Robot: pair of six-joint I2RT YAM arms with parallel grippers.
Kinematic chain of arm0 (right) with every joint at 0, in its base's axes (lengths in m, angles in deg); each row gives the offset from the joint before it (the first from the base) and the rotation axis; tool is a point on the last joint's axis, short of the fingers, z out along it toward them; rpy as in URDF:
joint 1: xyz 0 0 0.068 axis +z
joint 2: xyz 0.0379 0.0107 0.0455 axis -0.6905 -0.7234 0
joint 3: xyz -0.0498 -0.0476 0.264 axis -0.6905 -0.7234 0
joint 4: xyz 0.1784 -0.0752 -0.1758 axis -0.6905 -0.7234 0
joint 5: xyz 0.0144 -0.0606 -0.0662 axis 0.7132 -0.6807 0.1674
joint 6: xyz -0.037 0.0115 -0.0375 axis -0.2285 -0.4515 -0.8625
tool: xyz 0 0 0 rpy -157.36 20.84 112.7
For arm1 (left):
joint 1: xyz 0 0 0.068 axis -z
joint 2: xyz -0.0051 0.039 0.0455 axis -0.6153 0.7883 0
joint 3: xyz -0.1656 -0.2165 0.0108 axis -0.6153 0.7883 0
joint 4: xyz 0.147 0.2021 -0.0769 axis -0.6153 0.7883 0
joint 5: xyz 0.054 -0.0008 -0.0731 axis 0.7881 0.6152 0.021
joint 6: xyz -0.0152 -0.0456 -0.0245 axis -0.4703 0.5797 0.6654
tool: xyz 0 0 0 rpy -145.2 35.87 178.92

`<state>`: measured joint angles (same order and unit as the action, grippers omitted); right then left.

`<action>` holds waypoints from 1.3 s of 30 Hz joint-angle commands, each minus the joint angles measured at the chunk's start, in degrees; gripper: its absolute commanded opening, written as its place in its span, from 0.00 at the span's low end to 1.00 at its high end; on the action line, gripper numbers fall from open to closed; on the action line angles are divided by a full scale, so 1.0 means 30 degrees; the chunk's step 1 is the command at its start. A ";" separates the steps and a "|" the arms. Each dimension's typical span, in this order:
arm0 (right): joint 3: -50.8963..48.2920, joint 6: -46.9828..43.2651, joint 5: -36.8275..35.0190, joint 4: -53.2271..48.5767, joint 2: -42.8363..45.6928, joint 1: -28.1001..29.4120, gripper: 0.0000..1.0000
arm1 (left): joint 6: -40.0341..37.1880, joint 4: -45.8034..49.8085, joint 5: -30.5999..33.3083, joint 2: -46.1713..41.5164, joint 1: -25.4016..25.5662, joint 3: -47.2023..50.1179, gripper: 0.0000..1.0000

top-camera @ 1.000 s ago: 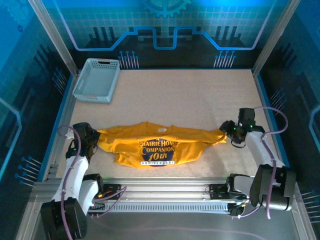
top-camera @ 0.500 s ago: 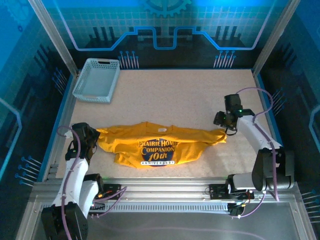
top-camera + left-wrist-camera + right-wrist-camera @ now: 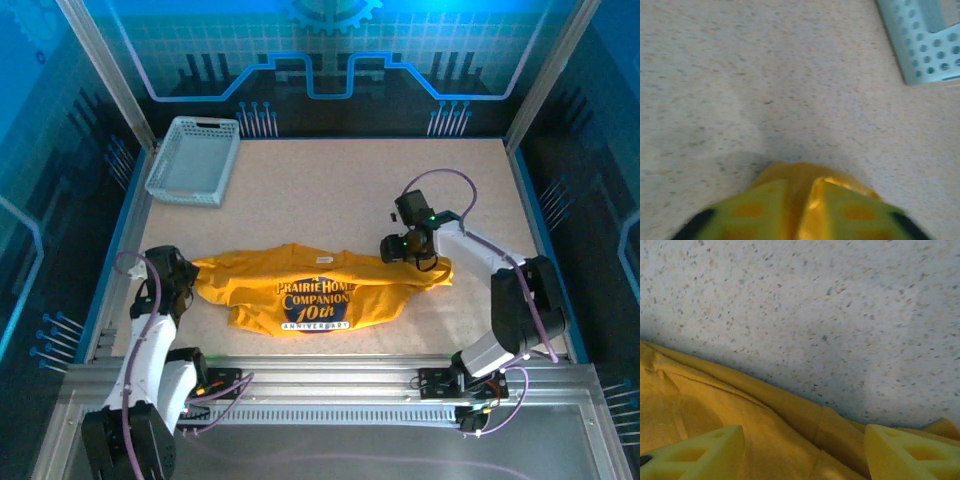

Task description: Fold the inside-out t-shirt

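Shirt (image 3: pixel 310 290) lies across the worktop (image 3: pixel 350 190), lower middle of the top view, long axis left-right. My right hand (image 3: pixel 393 249) hangs wide over its right end. My left hand (image 3: pixel 810 200), narrow, straddles cloth at the left end; I cannot tell whether it is gripping.

Pretty sci-fi setup here: the back wall (image 3: pixel 330 60) is a glowing blue panel printed with a grid, circuit lines and a gear up top. Side walls (image 3: pixel 50 200) match it, darker blue. Silver aluminium posts (image 3: pixel 105 70) frame the corners. The tabletop (image 3: pixel 350 190) is speckled beige, blue-edged, evenly lit, with a light blue basket (image 3: pixel 193 160) in the far-left corner.
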<state>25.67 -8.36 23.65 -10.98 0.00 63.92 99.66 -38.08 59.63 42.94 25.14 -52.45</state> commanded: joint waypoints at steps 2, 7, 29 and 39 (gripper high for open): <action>0.0230 -0.0305 -0.0157 -0.0025 -0.0289 0.0190 0.66 | 0.0186 0.3499 0.2107 -0.1345 -0.0761 -0.1351 0.79; 0.0290 -0.0394 -0.0267 -0.0049 0.0062 0.0146 0.68 | -0.1668 0.3085 -0.0270 -0.1576 -0.0794 -0.3854 0.81; 0.0171 0.0006 0.0887 0.0334 -0.1494 0.0674 0.74 | -0.4152 0.4182 0.0079 1.4286 1.0754 -1.1221 0.87; 0.0646 -0.0054 0.0417 0.0102 -0.2609 0.1158 0.51 | -0.4539 0.3740 0.1404 1.6462 1.0761 -1.0659 0.88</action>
<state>25.84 -8.47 25.92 -9.65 -7.58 66.17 87.18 -26.52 61.35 90.88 57.00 -84.92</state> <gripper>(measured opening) 0.523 0.884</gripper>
